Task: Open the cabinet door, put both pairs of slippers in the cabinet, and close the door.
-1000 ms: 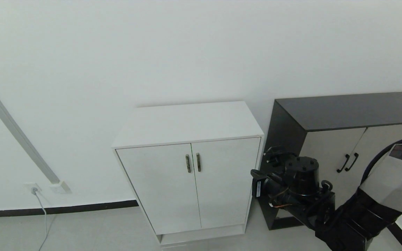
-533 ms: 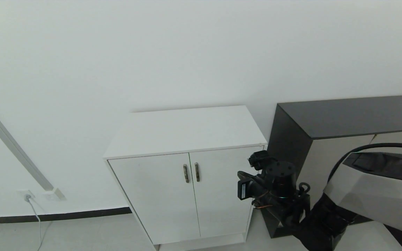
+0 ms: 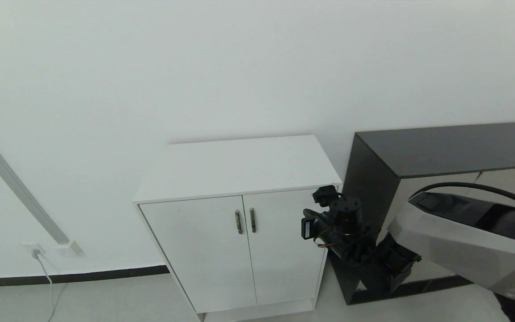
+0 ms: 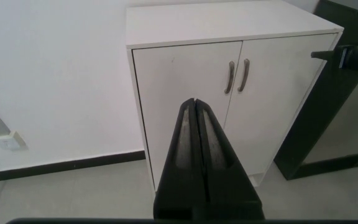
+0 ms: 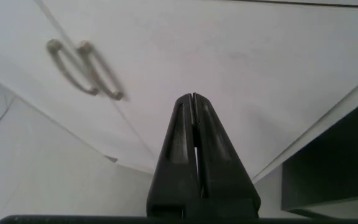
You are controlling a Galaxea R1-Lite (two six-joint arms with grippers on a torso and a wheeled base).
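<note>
right arm (image 3: 463,237) closer in at the white cabinet (image 3: 239,167), doors shut

since half a second ago the right arm's wrist has come down and edged left across the cabinet's right side. the cabinet keeps its place in the head view over that half second. the bigger shift a full second back is the camera's own move, not the furniture's.

white cabinet: stands on the floor, back to the white wall. both doors are closed. left door (image 3: 199,250) and right door (image 3: 284,246) meet at the middle seam. two slim upright metal handles sit side by side at that seam, high on the doors: left handle (image 3: 238,222), right handle (image 3: 253,220).

right gripper (image 5: 194,98): fingers pressed together, nothing between them. it is aimed at the right door's face, off to the side of the handles, near the door's outer edge. not touching that i can see.

left gripper (image 4: 195,102): fingers together too, holding nothing. it is set back from the cabinet front and points at the left door, below handle height.

around it: dark cabinet (image 3: 441,143) just beside the white one on the robot's right, with pale doors. on the left wall, a slanting grey cable strip (image 3: 16,188) runs down to a wall socket (image 3: 34,250). a grey cord (image 3: 51,281) hangs from the socket to the floor. black skirting (image 3: 69,270) along the wall's foot.
</note>
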